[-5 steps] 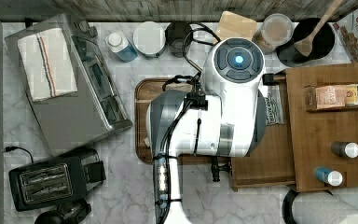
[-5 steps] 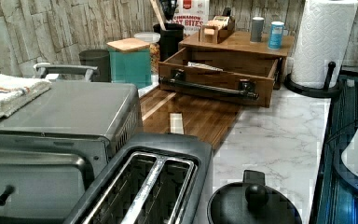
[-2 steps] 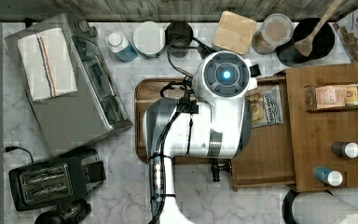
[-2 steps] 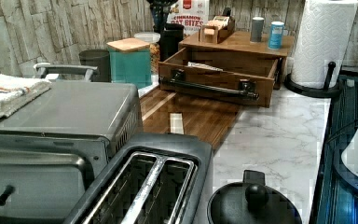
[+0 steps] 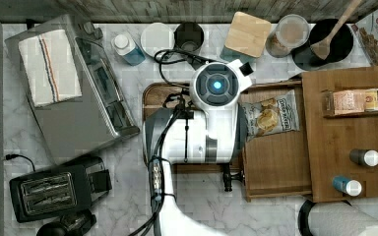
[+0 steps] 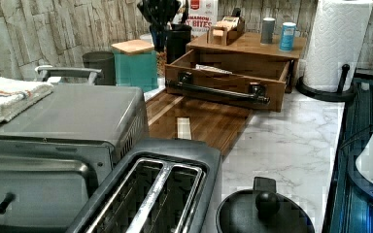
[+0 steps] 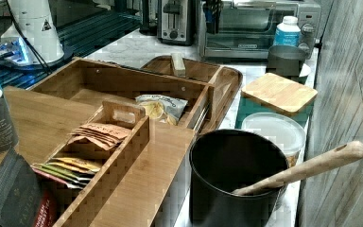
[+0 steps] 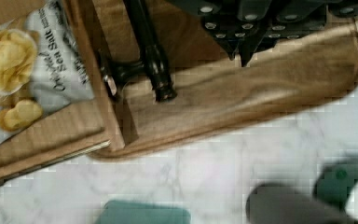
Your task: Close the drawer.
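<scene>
The drawer (image 5: 275, 162) stands pulled out of the wooden cabinet (image 5: 354, 132) toward the top view's left, with a bag of chips (image 5: 268, 118) inside. Its front panel (image 6: 223, 90) carries a black bar handle (image 8: 149, 51). In the right view the drawer (image 7: 90, 78) is open, with the chips at its right end. My arm (image 5: 211, 123) hangs over the dark wooden tray (image 5: 152, 96) in front of the drawer. In the wrist view my gripper (image 8: 241, 55) is shut and holds nothing. It hovers over the tray (image 8: 270, 93), beside the end of the handle and apart from it.
A toaster oven (image 5: 74, 93) and a black toaster (image 5: 54, 189) stand at the top view's left. Along the back wall are a teal canister with a wooden lid (image 5: 248, 32), jars, and a black pot with a wooden spoon (image 5: 325, 44). A paper towel roll (image 6: 337, 43) stands beside the cabinet.
My arm has swung toward the top view's left, from over the drawer's front to over the tray. The drawer has not moved.
</scene>
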Robot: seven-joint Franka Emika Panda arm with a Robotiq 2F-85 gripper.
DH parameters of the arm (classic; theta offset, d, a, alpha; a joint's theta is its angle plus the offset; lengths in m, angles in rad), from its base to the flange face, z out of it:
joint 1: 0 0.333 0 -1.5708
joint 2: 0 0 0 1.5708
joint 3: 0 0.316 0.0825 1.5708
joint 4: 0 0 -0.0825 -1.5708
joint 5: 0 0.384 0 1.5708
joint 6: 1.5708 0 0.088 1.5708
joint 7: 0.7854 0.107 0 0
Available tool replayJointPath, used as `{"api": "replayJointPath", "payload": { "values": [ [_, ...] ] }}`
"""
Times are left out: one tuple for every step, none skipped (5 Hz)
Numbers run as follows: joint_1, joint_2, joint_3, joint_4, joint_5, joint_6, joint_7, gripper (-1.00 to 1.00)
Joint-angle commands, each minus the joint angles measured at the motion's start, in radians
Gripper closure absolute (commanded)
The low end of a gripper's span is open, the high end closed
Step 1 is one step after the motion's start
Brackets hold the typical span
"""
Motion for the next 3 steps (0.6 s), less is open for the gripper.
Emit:
{"api": "replayJointPath", "payload": {
  "values": [
    [0.005,0.053,0.01,-0.149,-0.119,0.124,-0.094,1.0],
    [-0.014,0.059,0.019,-0.205,-0.051,0.153,-0.159,1.0],
    [-0.021,0.057,0.02,-0.271,-0.049,0.194,-0.162,1.0]
  ]
}}
